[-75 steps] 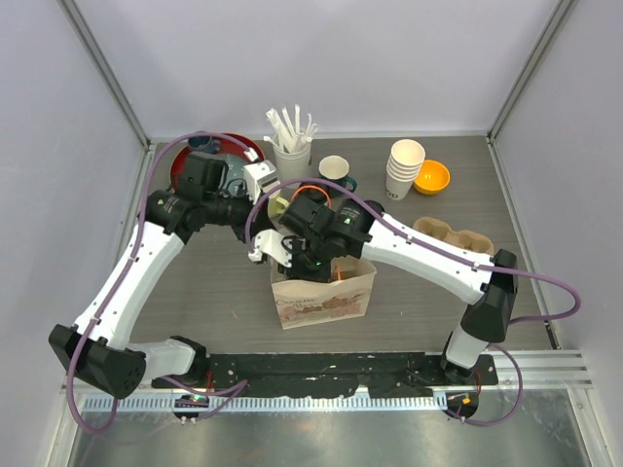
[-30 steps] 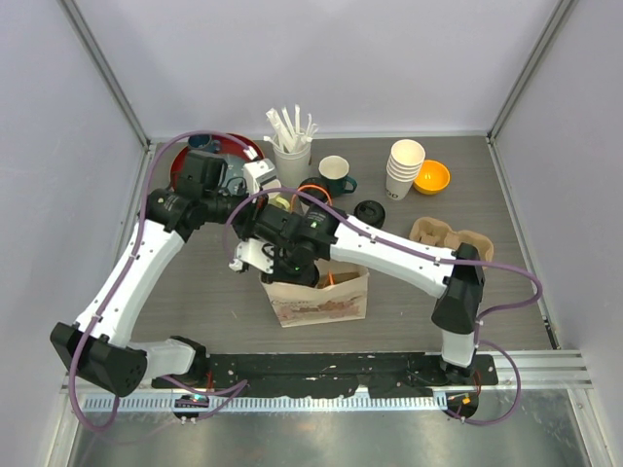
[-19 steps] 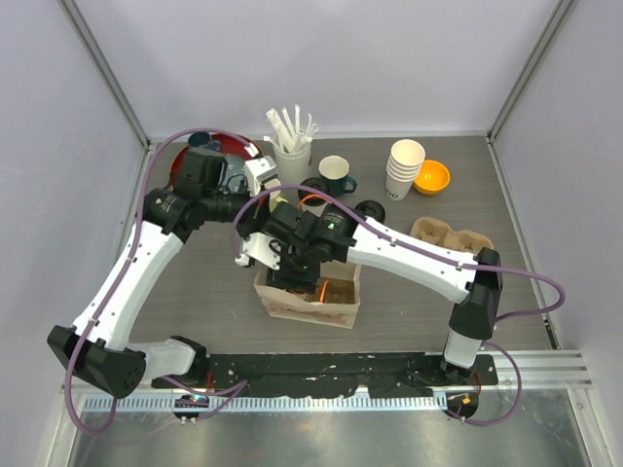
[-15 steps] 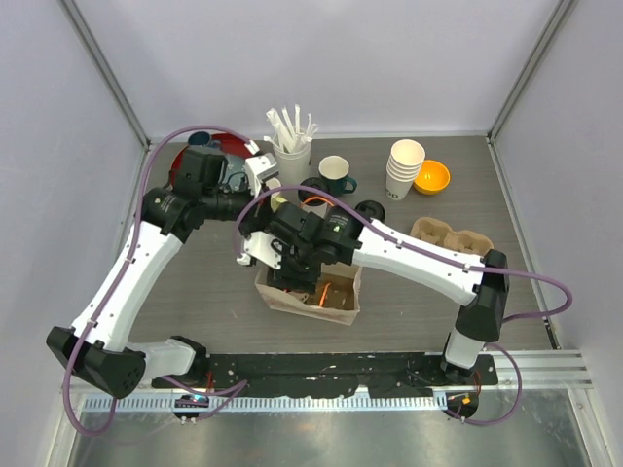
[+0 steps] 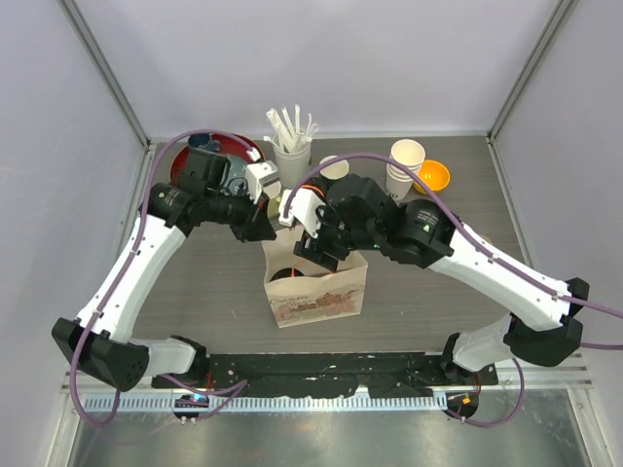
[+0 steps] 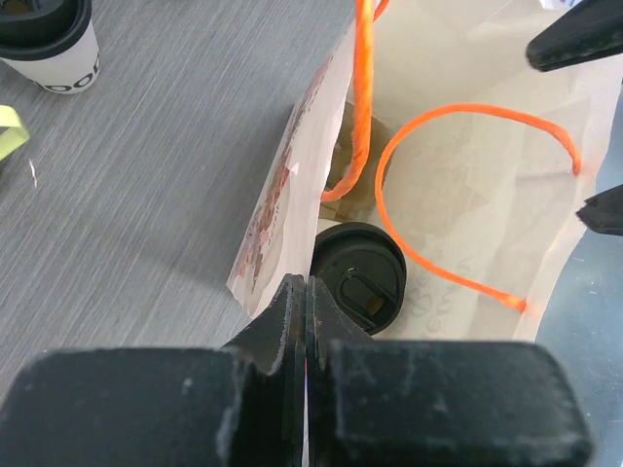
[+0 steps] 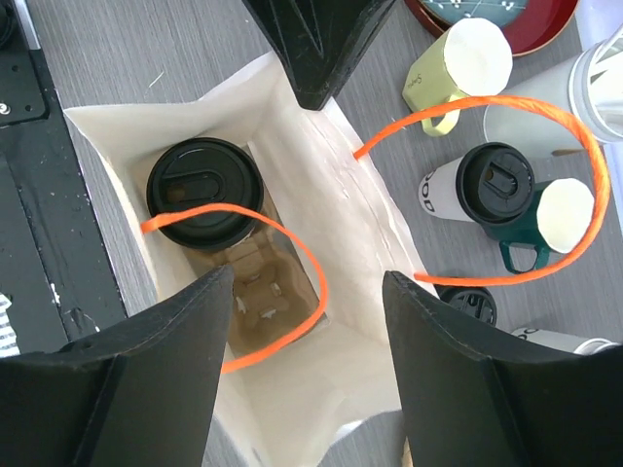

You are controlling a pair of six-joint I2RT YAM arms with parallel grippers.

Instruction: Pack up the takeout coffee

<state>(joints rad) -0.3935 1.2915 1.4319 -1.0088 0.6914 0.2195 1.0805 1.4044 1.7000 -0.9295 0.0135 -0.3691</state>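
Right wrist view: we look straight down into the open bag [image 7: 311, 389]; one cup [image 7: 204, 193] stands upright inside it, black lid on, in the corner beside the left gripper [image 7: 316, 39]; a cardboard carrier [image 7: 273, 292] lies on the bag's floor, just beside that cup, and we cannot tell whether the cup sits in one of its slots; the right gripper [image 7: 310, 282] hangs above the bag's mouth, fingers spread wide, nothing between them; the other cup [image 7: 487, 185] stands outside the bag on the table [image 6: 146, 146], lid on, just beside a green mug [image 7: 521, 248]; a yellow mug [image 7: 458, 63] stands near them, also outside the bag.

Left wrist view: we see the left gripper's fingers pressed together on the bag's upper edge, pinching the paper; the lid of the cup inside shows just past that edge; one orange handle droops into the bag's mouth, the other arcs outward.

Top external view: we see both arms meeting over the bag, the left gripper at its far left corner, the right gripper above its far edge.
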